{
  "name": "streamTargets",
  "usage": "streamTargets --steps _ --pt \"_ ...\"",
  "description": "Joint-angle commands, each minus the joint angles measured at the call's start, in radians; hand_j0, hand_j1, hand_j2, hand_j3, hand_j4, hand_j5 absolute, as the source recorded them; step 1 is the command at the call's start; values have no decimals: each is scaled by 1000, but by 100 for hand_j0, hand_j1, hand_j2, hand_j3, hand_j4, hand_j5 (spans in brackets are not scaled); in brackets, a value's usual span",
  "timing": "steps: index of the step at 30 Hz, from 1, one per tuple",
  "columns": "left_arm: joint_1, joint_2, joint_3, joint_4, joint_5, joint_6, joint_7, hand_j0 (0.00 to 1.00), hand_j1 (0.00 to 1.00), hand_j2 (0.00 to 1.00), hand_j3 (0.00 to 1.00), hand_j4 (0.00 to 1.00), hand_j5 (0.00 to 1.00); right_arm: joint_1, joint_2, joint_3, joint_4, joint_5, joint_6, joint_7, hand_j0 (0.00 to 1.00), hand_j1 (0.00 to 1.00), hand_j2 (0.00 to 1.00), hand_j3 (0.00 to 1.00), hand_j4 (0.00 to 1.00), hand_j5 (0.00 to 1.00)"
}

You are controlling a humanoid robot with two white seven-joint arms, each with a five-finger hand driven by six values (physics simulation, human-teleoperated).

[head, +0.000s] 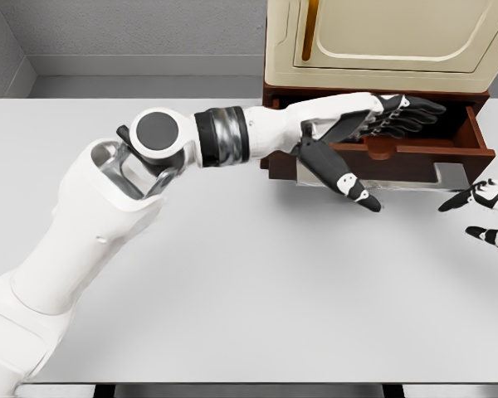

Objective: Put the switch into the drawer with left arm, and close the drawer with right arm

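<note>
Two white arms show in my head view. My left hand [373, 116] reaches across the pale grey flat desk [232, 274] and sits over the open dark reddish-brown wooden drawer [398, 151], its black fingers [411, 108] stretched out straight and loose, thumb angled down toward the desk, gripping nothing that I can see. I cannot make out the switch; the hand covers much of the drawer's inside, so I cannot tell whether it lies there. The drawer stands pulled out from under a cream-coloured cabinet [390, 37]. My right hand [485, 211] hovers at the right edge near the drawer's front corner, fingers spread, holding nothing.
</note>
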Motion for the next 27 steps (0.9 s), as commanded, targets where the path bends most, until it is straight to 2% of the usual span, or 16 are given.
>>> streamTargets --steps 1,2,4,6,8,10,12,13,14,16,17,20,23,25,27 --pt "0 93 20 -52 58 -28 0 100 100 100 100 100 100 -2 -1 0 0 -11 3 0 65 65 65 65 65 65" --pt "9 117 37 -52 61 -56 0 100 100 100 100 100 100 -6 -1 0 0 -9 3 -2 65 65 65 65 65 65" --pt "74 159 138 -52 62 -168 0 100 100 100 100 100 100 -9 0 0 0 -9 3 -2 65 65 65 65 65 65" --pt "92 186 205 -52 65 -228 0 100 100 100 100 100 100 -11 -1 0 2 -9 3 0 65 65 65 65 65 65" --pt "115 219 253 -52 110 -251 0 100 100 100 100 100 100 -18 0 0 6 -8 3 -2 65 65 65 65 65 65" --pt "123 272 267 -52 162 -254 0 100 100 100 100 100 100 -20 5 2 8 -8 3 0 65 65 65 65 65 65" --pt "196 303 296 -52 164 -254 0 100 100 100 100 100 100 -28 10 5 8 -4 3 1 65 65 65 65 65 65" --pt "251 318 339 -52 162 -254 0 100 100 100 100 100 100 -28 10 6 8 -4 3 1 65 65 65 65 65 65" --pt "317 328 397 -52 162 -254 0 100 100 100 100 100 100 -29 11 8 6 -1 3 1 65 65 65 65 65 65" --pt "397 360 497 -52 165 -254 0 100 100 100 100 100 100 -32 13 9 5 0 3 1 65 65 65 65 65 65" --pt "446 364 570 -52 167 -252 0 100 100 100 100 100 100 -32 13 9 6 0 3 1 65 65 65 65 65 65" --pt "541 364 715 -50 167 -252 0 100 100 100 100 100 100 -48 36 29 5 6 3 6 65 65 65 65 65 65" --pt "586 354 719 17 124 -254 0 100 100 100 100 100 100 -54 48 32 5 19 3 10 65 65 65 65 65 65" --pt "623 334 718 56 58 -268 0 100 100 100 100 100 100 -55 49 32 13 20 3 9 65 65 65 65 65 65" --pt "638 314 724 68 56 -269 0 100 100 100 100 100 100 -66 59 31 20 20 3 10 66 66 66 66 66 66"
